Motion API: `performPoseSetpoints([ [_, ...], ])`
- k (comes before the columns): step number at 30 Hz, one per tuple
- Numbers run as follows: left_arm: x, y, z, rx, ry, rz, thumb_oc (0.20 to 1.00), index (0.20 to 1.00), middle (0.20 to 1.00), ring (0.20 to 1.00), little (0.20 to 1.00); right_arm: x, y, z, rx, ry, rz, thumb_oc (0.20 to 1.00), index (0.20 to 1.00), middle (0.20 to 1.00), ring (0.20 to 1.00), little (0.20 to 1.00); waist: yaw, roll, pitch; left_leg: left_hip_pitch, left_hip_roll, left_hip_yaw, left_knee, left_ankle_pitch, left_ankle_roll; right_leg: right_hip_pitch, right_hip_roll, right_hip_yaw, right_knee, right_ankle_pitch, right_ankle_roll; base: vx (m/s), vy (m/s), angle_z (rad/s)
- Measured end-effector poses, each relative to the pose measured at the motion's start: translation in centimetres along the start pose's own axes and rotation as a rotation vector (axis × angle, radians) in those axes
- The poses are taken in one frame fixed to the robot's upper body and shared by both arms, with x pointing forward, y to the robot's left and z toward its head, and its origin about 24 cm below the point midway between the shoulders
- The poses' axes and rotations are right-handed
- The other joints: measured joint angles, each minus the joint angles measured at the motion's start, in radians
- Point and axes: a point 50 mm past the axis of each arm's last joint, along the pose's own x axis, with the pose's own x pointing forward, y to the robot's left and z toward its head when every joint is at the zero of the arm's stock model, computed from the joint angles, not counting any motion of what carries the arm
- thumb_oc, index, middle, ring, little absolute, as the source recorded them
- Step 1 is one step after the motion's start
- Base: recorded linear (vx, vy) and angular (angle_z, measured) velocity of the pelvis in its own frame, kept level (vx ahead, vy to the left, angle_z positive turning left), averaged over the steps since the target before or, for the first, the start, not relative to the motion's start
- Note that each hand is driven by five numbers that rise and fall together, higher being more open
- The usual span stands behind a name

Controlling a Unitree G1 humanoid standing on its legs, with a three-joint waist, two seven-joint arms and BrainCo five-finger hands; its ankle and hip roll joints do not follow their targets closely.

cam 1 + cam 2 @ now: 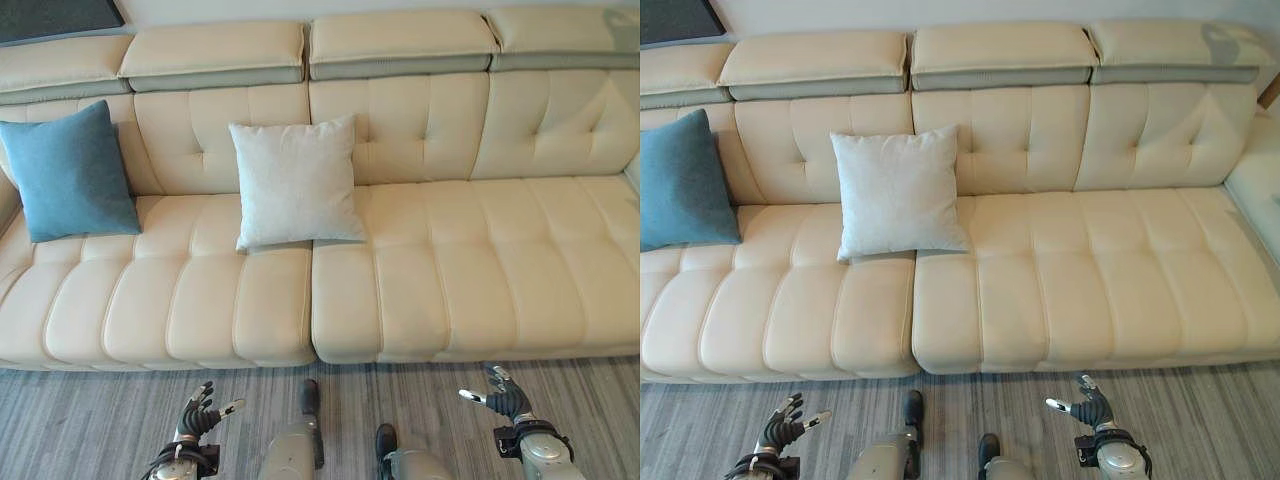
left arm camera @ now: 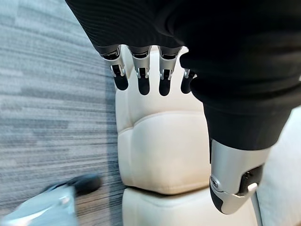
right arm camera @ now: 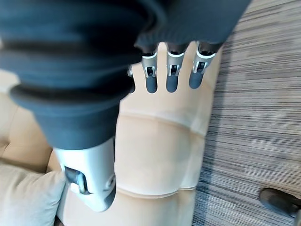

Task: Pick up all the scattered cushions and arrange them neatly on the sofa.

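Observation:
A blue cushion [image 1: 68,174] leans upright against the backrest at the left end of the cream sofa [image 1: 470,260]. A pale grey cushion [image 1: 296,183] stands upright against the backrest near the sofa's middle seam. My left hand [image 1: 198,415] hangs low over the floor in front of the sofa, fingers relaxed and holding nothing. My right hand [image 1: 505,396] is likewise low at the right, open and empty. In the wrist views, the left hand's fingers [image 2: 141,77] and the right hand's fingers [image 3: 171,75] point straight toward the sofa's front edge.
Grey striped carpet [image 1: 90,420] runs along the sofa's front. The pale cushion's corner [image 3: 23,197] shows in the right wrist view. The right half of the sofa seat holds nothing. A dark panel [image 1: 55,15] sits at the upper left behind the sofa.

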Motion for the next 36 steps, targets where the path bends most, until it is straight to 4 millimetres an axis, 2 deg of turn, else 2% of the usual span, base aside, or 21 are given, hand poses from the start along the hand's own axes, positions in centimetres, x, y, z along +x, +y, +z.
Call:
performPoseSetpoints([
  [4,0.1,-0.6,0.4,-0.012,-0.015,-0.015,1.0,1.0,1.0,1.0,1.0,0.2,0.0,0.5,0.001,-0.013,-0.002,1.0,1.0,1.0,1.0,1.0,-0.031,0.025,-0.005,0.188,0.006,-0.073,-0.151,-0.007,0.022,-0.024,0.036,0.042,-0.026,0.037,0.028,0.0,0.038,-0.27],
  [5,0.4,-0.7,1.0,-0.012,-0.032,-0.018,1.0,1.0,1.0,1.0,1.0,0.4,0.3,0.6,0.012,-0.015,0.002,1.0,1.0,1.0,1.0,1.0,-0.036,0.013,0.001,0.195,0.013,-0.065,-0.168,-0.014,0.044,-0.036,0.041,0.057,-0.032,0.038,0.046,0.05,0.069,-0.36],
  [7,0.8,-0.9,1.6,-0.009,-0.049,-0.028,1.0,1.0,1.0,1.0,1.0,0.3,0.8,0.5,0.041,-0.011,0.007,1.0,1.0,1.0,1.0,1.0,-0.042,-0.012,-0.001,0.2,0.005,-0.031,-0.172,-0.011,0.053,-0.041,0.034,0.067,-0.055,0.062,0.066,0.03,0.083,-0.46],
  [12,0.8,-0.9,1.9,-0.005,-0.057,-0.03,1.0,1.0,1.0,1.0,1.0,0.1,0.7,-0.1,0.099,0.012,-0.012,1.0,1.0,1.0,1.0,1.0,-0.064,-0.025,-0.008,0.234,-0.017,0.041,-0.194,-0.008,0.065,-0.03,0.029,0.126,-0.113,0.127,0.084,0.0,0.089,-0.52],
  [13,0.6,-0.8,1.5,-0.002,-0.039,-0.03,1.0,1.0,1.0,1.0,1.0,0.1,0.9,0.0,0.118,0.009,-0.011,1.0,1.0,1.0,1.0,1.0,-0.067,-0.027,-0.009,0.255,-0.02,0.085,-0.195,-0.011,0.07,-0.032,0.04,0.18,-0.118,0.155,0.087,-0.02,0.058,-1.03],
  [16,0.6,-0.8,1.4,0.0,-0.033,-0.034,1.0,1.0,1.0,1.0,1.0,0.4,1.4,0.6,0.166,-0.004,-0.007,1.0,1.0,1.0,1.0,1.0,-0.077,-0.031,-0.007,0.279,-0.016,0.196,-0.199,-0.026,0.082,-0.045,0.035,0.215,-0.144,0.151,0.099,-0.04,-0.003,-1.26],
  [17,0.7,-0.7,2.0,0.003,-0.05,-0.034,1.0,1.0,1.0,1.0,1.0,0.7,1.9,1.0,0.185,-0.012,-0.002,1.0,1.0,1.0,1.0,1.0,-0.08,-0.039,-0.009,0.283,-0.002,0.293,-0.194,-0.026,0.074,-0.072,0.028,0.167,-0.154,0.113,0.088,-0.04,-0.059,-1.49],
  [18,0.6,-0.5,1.9,0.006,-0.051,-0.03,1.0,1.0,1.0,1.0,1.0,0.9,2.2,1.4,0.202,-0.02,0.003,1.0,1.0,1.0,1.0,1.0,-0.06,-0.031,-0.009,0.284,0.016,0.325,-0.197,-0.025,0.078,-0.084,0.027,0.117,-0.133,0.102,0.091,0.06,-0.076,-2.01],
  [19,0.8,-0.1,2.4,0.018,-0.062,-0.025,1.0,1.0,1.0,1.0,1.0,1.2,3.0,2.2,0.233,-0.04,0.015,1.0,1.0,1.0,1.0,1.0,-0.051,-0.026,-0.007,0.288,0.054,0.408,-0.185,-0.026,0.077,-0.118,0.005,-0.044,-0.066,0.091,0.093,0.08,-0.035,-1.57],
  [20,0.9,0.0,2.5,0.02,-0.064,-0.023,1.0,1.0,1.0,1.0,1.0,1.1,3.1,2.3,0.238,-0.042,0.018,1.0,1.0,1.0,1.0,1.0,-0.058,-0.024,-0.005,0.296,0.069,0.437,-0.186,-0.027,0.076,-0.124,-0.008,-0.116,-0.027,0.074,0.086,0.1,-0.137,-1.76],
  [21,0.8,0.2,2.7,0.03,-0.073,-0.022,1.0,1.0,1.0,1.0,1.0,1.0,3.5,1.9,0.243,-0.025,0.024,1.0,1.0,1.0,1.0,1.0,-0.038,-0.015,-0.004,0.334,0.081,0.478,-0.202,-0.029,0.073,-0.114,-0.044,-0.257,0.042,0.036,0.078,0.04,-0.168,-1.25],
  [22,0.8,0.3,2.8,0.032,-0.074,-0.02,1.0,1.0,1.0,1.0,1.0,1.0,3.6,1.8,0.242,-0.02,0.024,1.0,1.0,1.0,1.0,1.0,-0.041,-0.029,-0.012,0.351,0.099,0.537,-0.193,-0.039,0.053,-0.105,-0.069,-0.307,0.076,0.016,0.072,0.04,-0.168,-1.91],
  [23,0.4,0.6,1.9,0.034,-0.05,-0.012,1.0,1.0,1.0,1.0,1.0,1.0,3.7,1.7,0.238,-0.011,0.027,1.0,1.0,1.0,1.0,1.0,-0.014,-0.027,-0.032,0.382,0.114,0.62,-0.194,-0.041,0.028,-0.096,-0.117,-0.453,0.141,-0.027,0.058,0.13,-0.194,-1.84],
  [24,0.2,1.1,1.5,0.052,-0.038,-0.006,1.0,1.0,1.0,1.0,1.0,0.9,3.8,1.8,0.239,-0.018,0.024,1.0,1.0,1.0,1.0,1.0,-0.008,-0.052,-0.048,0.39,0.109,0.627,-0.169,-0.058,0.038,-0.082,-0.146,-0.461,0.138,-0.022,0.053,0.17,-0.205,-1.65],
  [25,0.2,1.1,1.5,0.054,-0.035,-0.011,1.0,1.0,1.0,1.0,1.0,0.7,3.5,1.3,0.236,-0.004,0.014,1.0,1.0,1.0,1.0,1.0,-0.018,-0.07,-0.056,0.394,0.11,0.601,-0.156,-0.067,0.04,-0.076,-0.146,-0.452,0.114,0.019,0.039,0.24,-0.342,-1.19],
  [27,0.2,-0.5,0.8,0.042,-0.008,-0.052,1.0,1.0,1.0,1.0,1.0,0.8,2.8,1.2,0.221,0.0,-0.006,1.0,1.0,1.0,1.0,1.0,-0.011,-0.041,-0.054,0.382,0.165,0.5,-0.062,-0.073,0.056,-0.073,-0.078,-0.353,0.097,0.026,0.002,0.19,-0.355,-1.14],
  [30,0.4,-2.7,1.4,0.01,-0.025,-0.111,1.0,1.0,1.0,1.0,1.0,0.4,1.8,0.4,0.195,0.021,-0.034,1.0,1.0,1.0,1.0,1.0,-0.05,-0.018,-0.053,0.306,0.221,0.375,0.16,-0.06,0.031,-0.054,-0.058,-0.321,0.082,-0.001,-0.017,0.18,-0.217,-0.48],
  [32,0.4,-3.6,1.6,0.011,-0.035,-0.145,1.0,1.0,1.0,1.0,1.0,0.0,1.3,-0.4,0.177,0.051,-0.044,1.0,1.0,1.0,1.0,1.0,-0.06,-0.011,-0.049,0.257,0.26,0.313,0.305,-0.053,-0.016,-0.02,-0.029,-0.298,0.048,-0.004,-0.031,0.3,-0.135,-0.46],
  [33,0.4,-3.6,1.7,0.011,-0.037,-0.145,1.0,1.0,1.0,1.0,1.0,0.1,1.2,-0.3,0.176,0.048,-0.048,1.0,1.0,1.0,1.0,1.0,-0.07,-0.011,-0.046,0.233,0.246,0.276,0.32,-0.061,-0.016,-0.01,-0.016,-0.275,0.029,-0.021,-0.042,0.23,-0.097,-0.48],
  [35,0.7,-4.1,2.6,0.011,-0.069,-0.158,1.0,1.0,1.0,1.0,1.0,0.4,1.2,0.5,0.178,0.02,-0.049,1.0,1.0,1.0,1.0,1.0,-0.048,-0.027,-0.031,0.145,0.083,0.105,0.214,-0.139,0.003,-0.003,-0.005,-0.192,-0.038,0.036,-0.053,0.22,-0.081,-0.73],
  [36,0.7,-4.1,2.6,0.012,-0.069,-0.161,1.0,1.0,1.0,1.0,1.0,0.5,1.2,0.8,0.179,0.007,-0.048,1.0,1.0,1.0,1.0,1.0,-0.044,-0.029,-0.019,0.108,0.075,0.111,0.2,-0.141,0.001,0.008,0.003,-0.185,-0.055,0.032,-0.051,0.26,-0.075,-0.6],
])
